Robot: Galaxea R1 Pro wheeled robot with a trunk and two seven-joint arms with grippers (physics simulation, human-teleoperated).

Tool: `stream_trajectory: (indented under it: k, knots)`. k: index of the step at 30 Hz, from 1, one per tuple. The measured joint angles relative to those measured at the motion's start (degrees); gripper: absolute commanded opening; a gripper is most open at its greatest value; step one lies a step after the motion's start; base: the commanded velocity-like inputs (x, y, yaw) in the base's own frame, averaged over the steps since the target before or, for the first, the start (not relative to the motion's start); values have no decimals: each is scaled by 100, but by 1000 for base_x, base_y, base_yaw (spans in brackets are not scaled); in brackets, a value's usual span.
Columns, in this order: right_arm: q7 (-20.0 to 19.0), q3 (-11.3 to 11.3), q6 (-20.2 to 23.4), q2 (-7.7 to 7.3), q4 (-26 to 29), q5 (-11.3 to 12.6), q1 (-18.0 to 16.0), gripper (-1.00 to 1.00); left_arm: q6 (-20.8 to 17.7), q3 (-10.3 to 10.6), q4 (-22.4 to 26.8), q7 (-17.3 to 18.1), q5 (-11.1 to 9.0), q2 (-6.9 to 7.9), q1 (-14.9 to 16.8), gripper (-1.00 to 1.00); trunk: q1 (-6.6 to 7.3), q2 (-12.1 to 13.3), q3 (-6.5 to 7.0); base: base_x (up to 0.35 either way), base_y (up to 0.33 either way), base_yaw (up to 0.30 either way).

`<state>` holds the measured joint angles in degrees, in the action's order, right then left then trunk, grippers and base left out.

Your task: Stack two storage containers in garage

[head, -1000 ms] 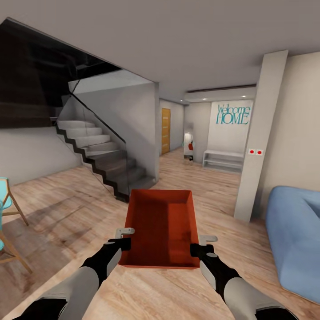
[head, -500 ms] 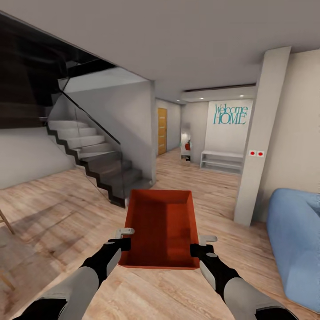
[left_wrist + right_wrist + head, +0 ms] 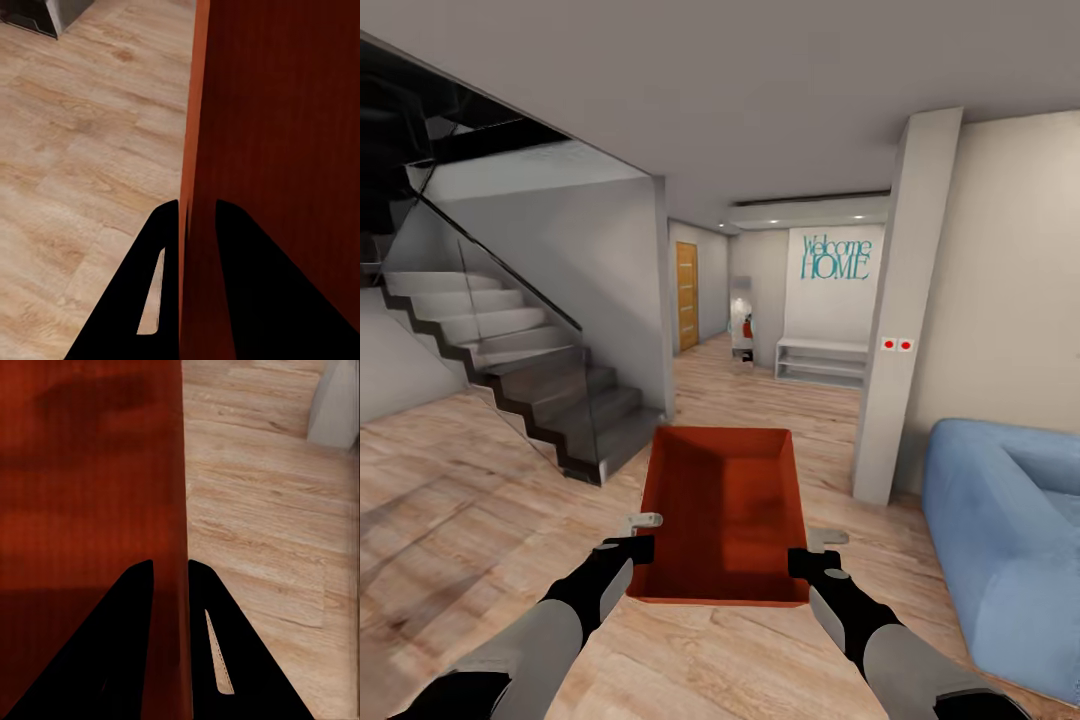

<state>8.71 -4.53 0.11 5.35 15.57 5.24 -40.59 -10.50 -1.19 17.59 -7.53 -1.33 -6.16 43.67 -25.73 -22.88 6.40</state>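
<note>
Teal "Welcome HOME" lettering [image 3: 836, 258] beyond container [image 3: 722, 515], its smaller details unreadable.

a home, seen from its open living area: light wood plank floor [image 3: 470, 480], a staircase [image 3: 510, 370] with a glass balustrade, a blue sofa [image 3: 1000, 530], a hallway with a wooden door [image 3: 687, 295], a white bench [image 3: 822, 362], and teal "welcome home" lettering [image 3: 836, 258] on the far wall.

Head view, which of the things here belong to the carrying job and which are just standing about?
Job:
- red-orange open-top storage container
- left tool, clamped on its left wall
- right tool, clamped on its right wall

Standing about:
- blue sofa
- grey staircase
- white low bench
- orange door
</note>
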Motion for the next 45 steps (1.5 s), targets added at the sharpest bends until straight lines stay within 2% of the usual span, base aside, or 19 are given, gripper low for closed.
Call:
stream_trajectory:
  k: [15,45]
  knots:
    - [-10,2,0,-5,0,-2,0,-100,1,-8,1,-1,10,-5,-1,-100,0,0,0,322,0,-223]
    - [-3,-1,-40,-1,-9,0,-1,-100,36,13,1,1,-9,2,-1,-100,0,0,0,322,0,-6]
